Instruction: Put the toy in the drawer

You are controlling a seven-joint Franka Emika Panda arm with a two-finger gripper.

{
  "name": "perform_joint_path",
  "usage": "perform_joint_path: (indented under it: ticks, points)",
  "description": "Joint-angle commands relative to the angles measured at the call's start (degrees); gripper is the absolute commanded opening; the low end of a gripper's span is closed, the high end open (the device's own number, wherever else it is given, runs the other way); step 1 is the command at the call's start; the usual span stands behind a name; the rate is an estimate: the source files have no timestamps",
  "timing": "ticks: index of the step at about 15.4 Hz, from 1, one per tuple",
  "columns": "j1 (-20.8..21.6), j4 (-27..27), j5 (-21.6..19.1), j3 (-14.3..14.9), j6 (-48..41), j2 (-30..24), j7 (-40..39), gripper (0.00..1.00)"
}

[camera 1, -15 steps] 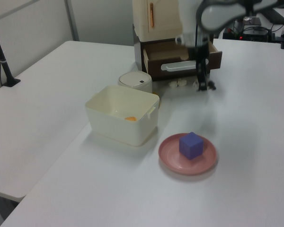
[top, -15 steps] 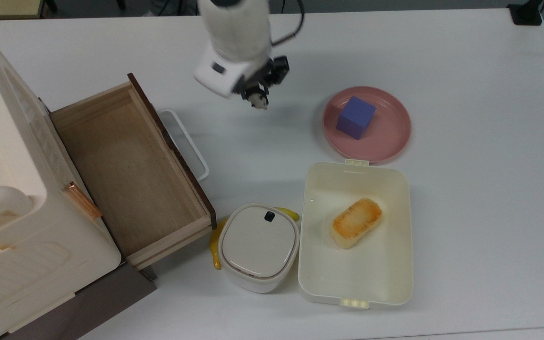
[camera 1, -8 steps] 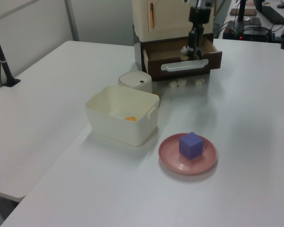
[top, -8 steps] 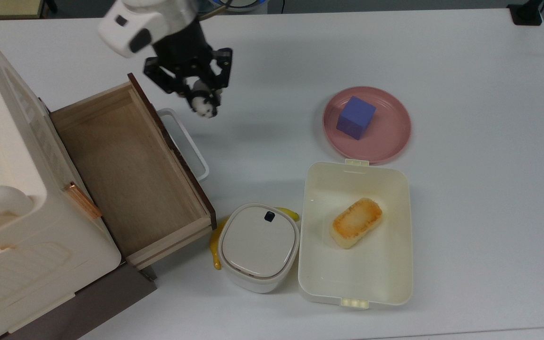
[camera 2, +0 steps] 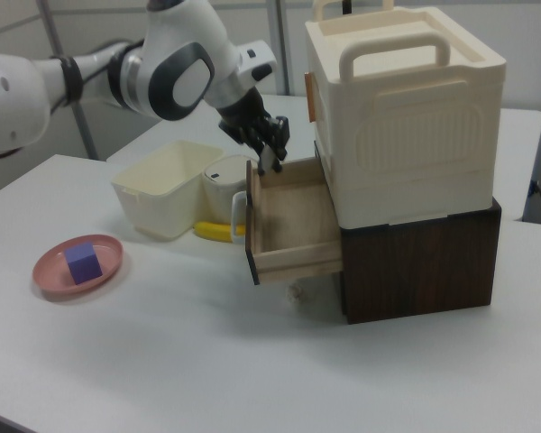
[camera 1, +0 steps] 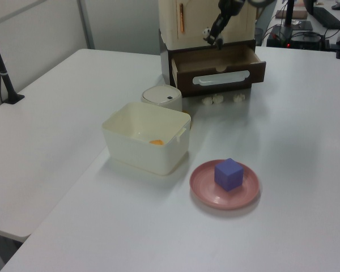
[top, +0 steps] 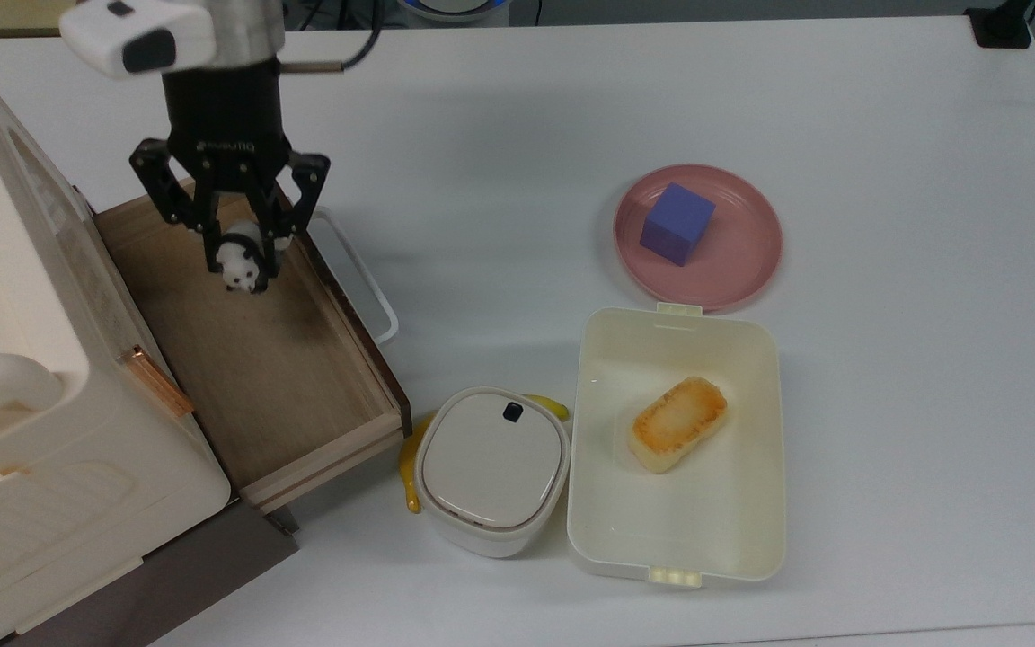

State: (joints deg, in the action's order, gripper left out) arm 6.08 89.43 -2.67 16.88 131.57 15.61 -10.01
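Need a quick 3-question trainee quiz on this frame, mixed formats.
1. True or false: the toy lies on the floor of the drawer.
2. What sits on the pink plate? A) banana B) purple cube C) bread
3. Fill in: the bread lies in the ____.

Key:
1. False. The gripper holds it above the open drawer.
2. B, the purple cube.
3. Lunch box.
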Motion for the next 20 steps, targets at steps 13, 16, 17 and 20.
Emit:
perform_joint_path:
  ticks: [13,16,17,20]
  points:
    - [1.74,1.81,4.60,-2.29,-16.30,-4.43,7.63,1.00]
    - [1.83,1.98,1.10,-3.78,-28.51,-8.91,7.90,1.00]
    - [1.74,1.98,0.82,-4.83,-31.43,-9.54,7.99,1.00]
    - [1.74,2.24,0.82,-7.30,-37.68,-11.56,8.08,1.00]
